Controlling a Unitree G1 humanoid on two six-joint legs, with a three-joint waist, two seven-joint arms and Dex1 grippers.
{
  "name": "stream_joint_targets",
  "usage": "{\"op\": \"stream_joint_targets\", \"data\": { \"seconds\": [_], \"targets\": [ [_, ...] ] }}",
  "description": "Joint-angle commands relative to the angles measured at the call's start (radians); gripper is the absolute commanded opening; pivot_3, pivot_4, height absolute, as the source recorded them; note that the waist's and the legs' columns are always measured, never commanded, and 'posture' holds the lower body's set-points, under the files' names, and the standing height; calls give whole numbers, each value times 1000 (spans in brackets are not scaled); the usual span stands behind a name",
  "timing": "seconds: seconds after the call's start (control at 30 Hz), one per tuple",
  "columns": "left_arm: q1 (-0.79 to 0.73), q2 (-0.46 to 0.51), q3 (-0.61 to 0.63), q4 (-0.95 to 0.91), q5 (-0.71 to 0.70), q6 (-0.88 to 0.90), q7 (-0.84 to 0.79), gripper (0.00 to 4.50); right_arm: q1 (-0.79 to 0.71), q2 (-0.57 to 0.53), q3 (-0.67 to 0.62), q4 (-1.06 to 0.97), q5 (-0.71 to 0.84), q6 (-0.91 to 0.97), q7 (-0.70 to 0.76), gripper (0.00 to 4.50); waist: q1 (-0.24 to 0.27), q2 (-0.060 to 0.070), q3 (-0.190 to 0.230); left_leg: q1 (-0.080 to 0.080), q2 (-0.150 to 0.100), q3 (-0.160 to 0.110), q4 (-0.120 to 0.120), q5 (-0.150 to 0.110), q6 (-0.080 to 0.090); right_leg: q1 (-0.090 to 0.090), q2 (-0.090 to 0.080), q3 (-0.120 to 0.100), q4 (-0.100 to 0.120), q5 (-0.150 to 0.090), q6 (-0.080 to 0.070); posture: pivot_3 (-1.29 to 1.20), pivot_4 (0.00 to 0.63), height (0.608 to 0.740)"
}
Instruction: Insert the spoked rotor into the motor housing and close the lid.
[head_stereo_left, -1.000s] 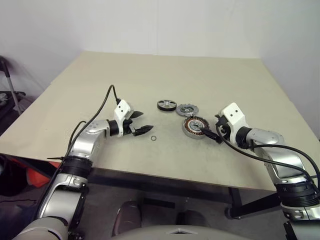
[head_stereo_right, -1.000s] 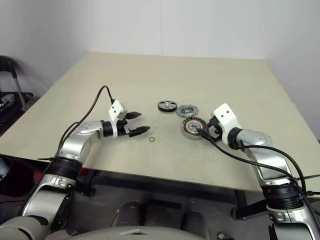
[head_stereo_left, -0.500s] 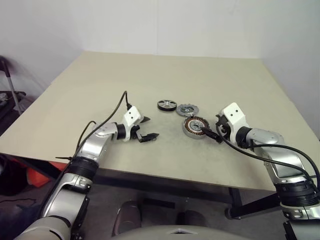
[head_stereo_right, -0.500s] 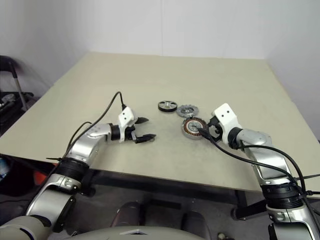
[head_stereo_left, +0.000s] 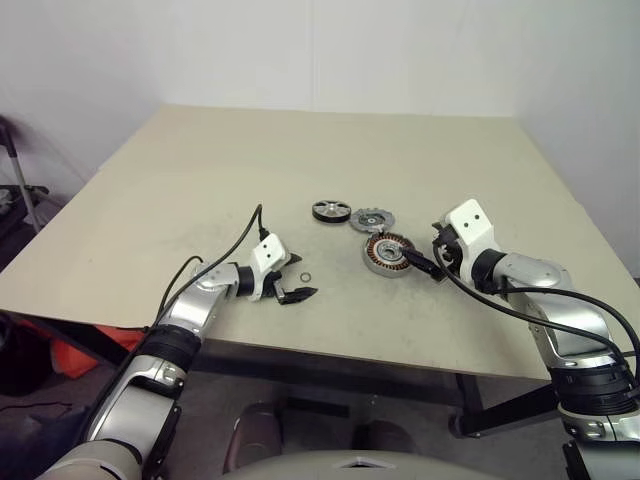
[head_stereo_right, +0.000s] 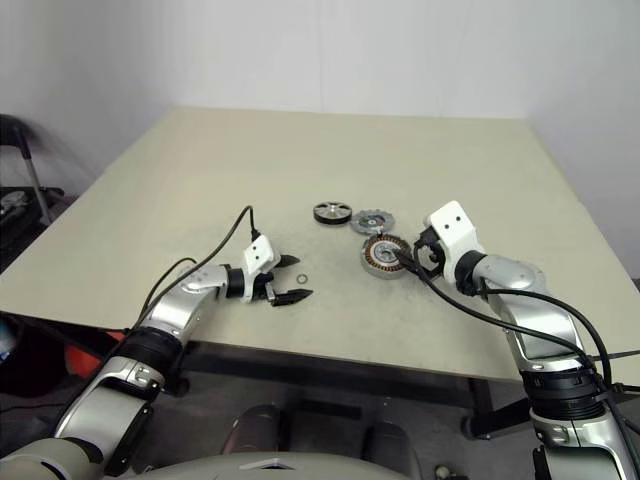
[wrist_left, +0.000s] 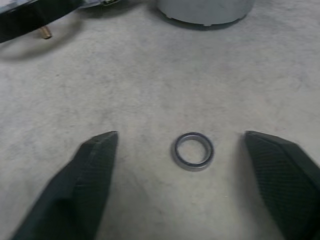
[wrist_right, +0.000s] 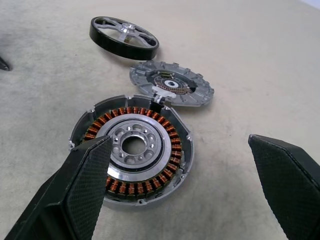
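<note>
Head views: table (head_stereo_left: 200, 170) carries three parts in a cluster near its middle. Spoked rotor (head_stereo_left: 331, 210) lies flat at the far side, the lid (head_stereo_left: 374, 219) just beside it, and the motor housing (head_stereo_left: 388, 255) nearer the robot, touching or almost touching the lid's edge. Housing is empty and uncovered, so neither step of the task is done. Left gripper (head_stereo_left: 292, 286) sits low over the table with fingers apart, flanking a small thin ring (head_stereo_left: 304, 278). Right gripper (head_stereo_right: 412, 258) hangs beside the housing, holding nothing.

Left wrist view: ring (wrist_left: 193, 150) lies flat on the surface between the two black fingers (wrist_left: 90, 175), clear of both. Jaws stand wide; no contact seen.

Right wrist view: housing (wrist_right: 131, 148) lies between spread fingers (wrist_right: 80, 185) with copper windings exposed. Lid (wrist_right: 172, 88) overlaps the housing's far rim; rotor (wrist_right: 124, 37) lies beyond, apart from it.

Judgement: work in hand appears to be a preliminary pick of the ring, not the rotor insertion itself. Next move calls for closing squarely on a thin, flat item that may slide or tip.

Cross-check: the lid's overlap on the housing rim reads clearly from the right wrist, not from the head; ring clearance reads clearly from the left wrist alone.
</note>
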Motion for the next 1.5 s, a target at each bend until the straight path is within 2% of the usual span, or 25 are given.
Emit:
{"op": "stream_joint_targets", "data": {
  "seconds": [0.03,0.1,0.27,0.3,0.37,0.5,0.67,1.03,1.13,1.33,1.5],
  "targets": [
    [-4,15,18,15,14,6,22,3225,-35,0,-17,-11,0,-11,-5,4500,-1,0,-1,0,0,0,0,0,0,0,0,0,0,0,0,0,0,740],
    [-4,19,17,14,17,15,27,2585,-44,1,-19,-2,-3,-12,-9,4500,-2,0,-1,0,0,0,0,0,0,0,0,0,0,0,0,0,0,740],
    [-3,29,21,16,15,19,32,2585,-53,1,-23,10,-8,-18,-13,4500,-7,0,-1,1,0,0,0,0,0,1,0,0,0,0,0,0,0,740],
    [-5,32,23,18,14,19,34,2421,-54,2,-23,11,-9,-20,-15,4500,-9,0,-2,1,0,0,0,0,0,1,0,0,0,0,0,0,0,740],
    [-8,37,28,22,11,18,33,2008,-57,4,-24,12,-12,-21,-19,4500,-11,0,-2,1,0,0,0,0,0,1,0,0,0,0,0,0,0,740],
    [-21,53,34,32,8,29,26,723,-61,11,-24,9,-14,-24,-30,4500,-15,0,-2,2,0,0,0,0,-1,1,0,0,1,0,1,0,0,740],
    [-48,59,31,67,19,27,39,680,-63,20,-25,14,-19,-29,-45,4500,-16,0,-2,2,0,0,0,1,-1,1,0,0,1,0,0,0,0,740],
    [-155,-39,135,38,-170,214,-39,680,-39,27,-15,9,-41,-43,-62,4500,-9,0,-2,-1,-1,0,0,0,0,0,0,0,0,1,-1,0,0,740],
    [-250,-103,147,122,-188,231,-50,680,-34,36,-29,16,-33,-43,-68,4500,3,0,-1,-2,-1,0,0,0,0,0,-1,-1,-1,1,-1,0,0,740],
    [-436,-209,105,364,-93,94,-50,680,-3,0,-68,3,-52,-28,-84,4500,12,-1,-1,-2,-3,0,0,0,2,0,-2,0,-1,1,-1,0,0,740],
    [-559,-295,65,545,-14,-28,-76,680,122,-47,-153,-103,-25,3,-68,4500,21,-1,-1,-3,-3,-1,0,-2,6,0,-2,0,-3,0,0,0,0,740]
  ]
}}
